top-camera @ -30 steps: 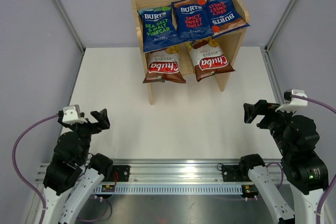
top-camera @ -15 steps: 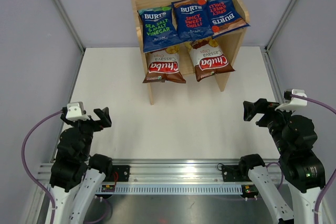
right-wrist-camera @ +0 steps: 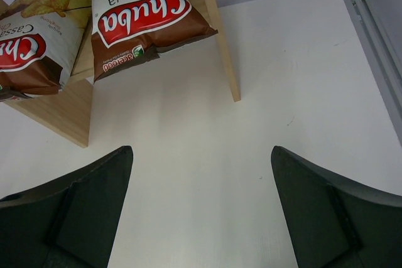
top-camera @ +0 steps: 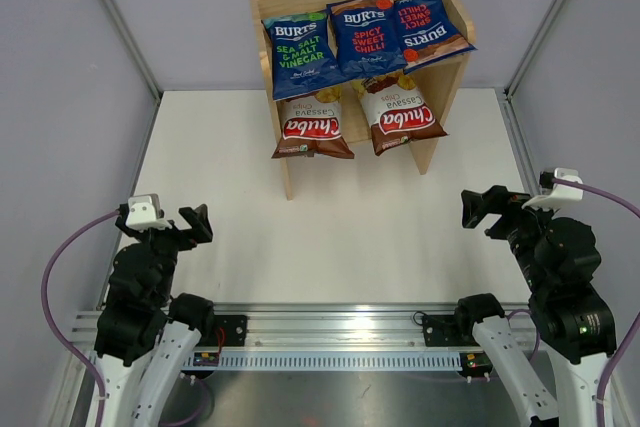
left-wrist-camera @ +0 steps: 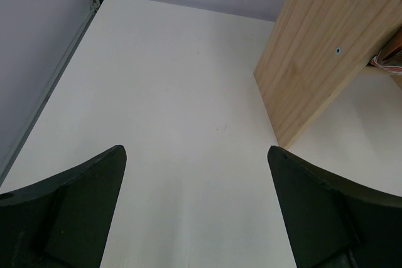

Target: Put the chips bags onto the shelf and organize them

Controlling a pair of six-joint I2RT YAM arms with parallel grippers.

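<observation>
Grey walls [top-camera: 60,67] flank the white table [top-camera: 330,227] — far shelf [top-camera: 432,152] holds the chips bags [top-camera: 358,35], left hand [left-wrist-camera: 195,174] and right hand [right-wrist-camera: 201,167] spread

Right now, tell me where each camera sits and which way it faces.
Top external: above and behind the bases, looking down the table at the shelf; both arms show, left gripper and right gripper.
Left wrist: on the left arm, facing the shelf's side panel across the table; its open fingers frame the view.
Right wrist: on the right arm, facing the lower tier's Chuba bags; open fingers too.
Both wrist views share the shelf.
</observation>
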